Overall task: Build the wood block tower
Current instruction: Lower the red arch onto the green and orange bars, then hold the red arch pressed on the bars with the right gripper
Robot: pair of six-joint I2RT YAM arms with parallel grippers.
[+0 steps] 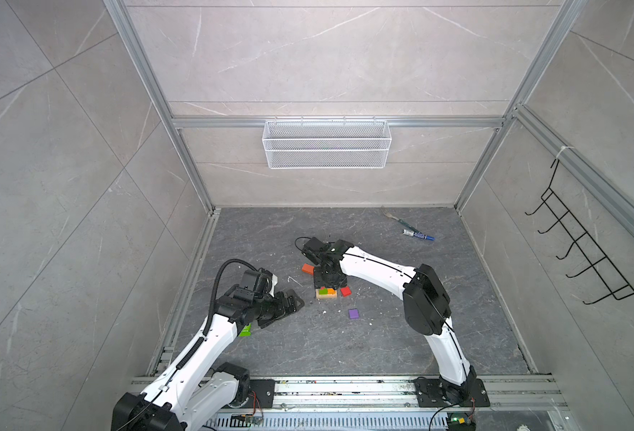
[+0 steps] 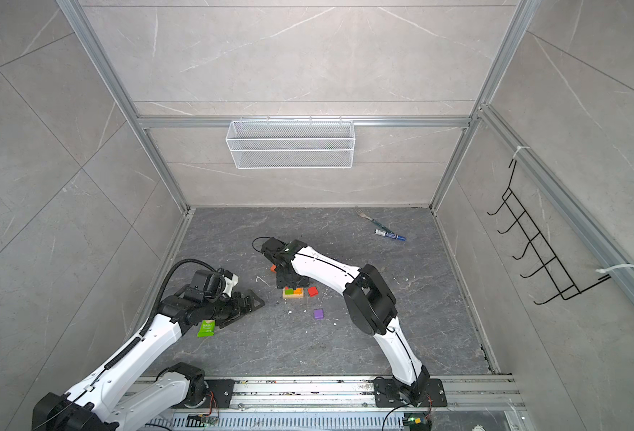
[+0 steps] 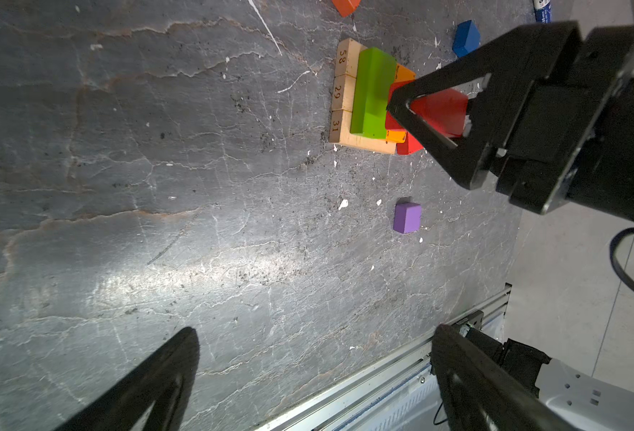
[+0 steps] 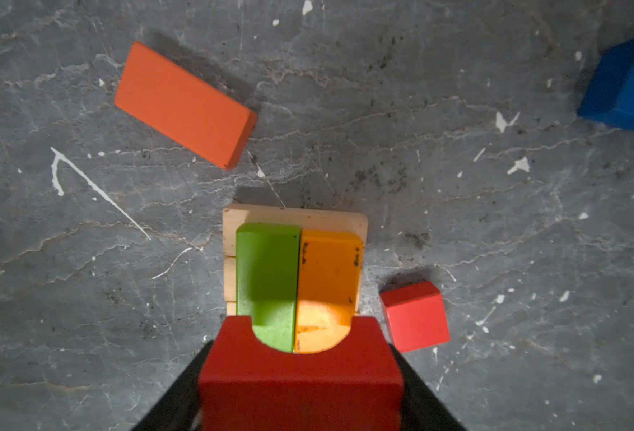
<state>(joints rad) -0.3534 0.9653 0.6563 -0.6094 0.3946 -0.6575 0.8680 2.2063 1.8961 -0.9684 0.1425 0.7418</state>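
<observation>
Currently the right tool (image 4: 300,395) pinches the red arch (image 4: 300,377) just above the tower (image 4: 295,261) mid-bench; it should lower level, centred across the green bar (image 4: 267,276) and orange bar (image 4: 328,276). Spread, the left tool (image 3: 315,377) holds nothing.

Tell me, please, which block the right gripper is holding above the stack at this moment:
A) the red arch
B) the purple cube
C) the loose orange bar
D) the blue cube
A: in the right wrist view the red arch sits between the right gripper fingers, over the green bar and orange bar, while the purple cube, blue cube and loose orange bar lie on the floor.
</observation>
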